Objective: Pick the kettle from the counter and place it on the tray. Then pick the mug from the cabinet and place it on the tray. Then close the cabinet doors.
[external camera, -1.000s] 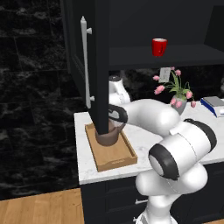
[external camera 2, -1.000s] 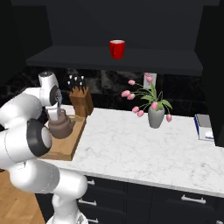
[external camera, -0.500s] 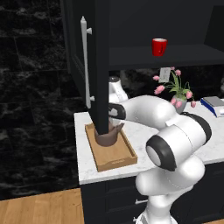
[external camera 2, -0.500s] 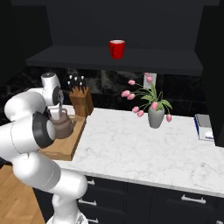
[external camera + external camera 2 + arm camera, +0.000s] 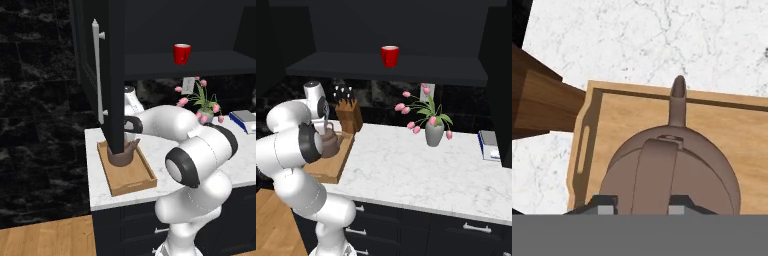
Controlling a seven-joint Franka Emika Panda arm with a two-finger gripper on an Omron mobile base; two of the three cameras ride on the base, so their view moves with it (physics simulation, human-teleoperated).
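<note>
From my seat I see the cabinet (image 5: pixel 165 30) with its door (image 5: pixel 102 75) open, the counter (image 5: pixel 421 165) carrying the tray (image 5: pixel 132 177) with the kettle (image 5: pixel 672 175) sitting in it, the red mug (image 5: pixel 389 55) on the cabinet shelf, and the claw (image 5: pixel 639 205) straddling the kettle's handle, though I cannot tell whether it grips.

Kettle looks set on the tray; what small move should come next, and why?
Probably open fully and lift straight up: the kettle sits inside the tray, the fingers flank its handle, and the mug waits on the cabinet shelf.
</note>
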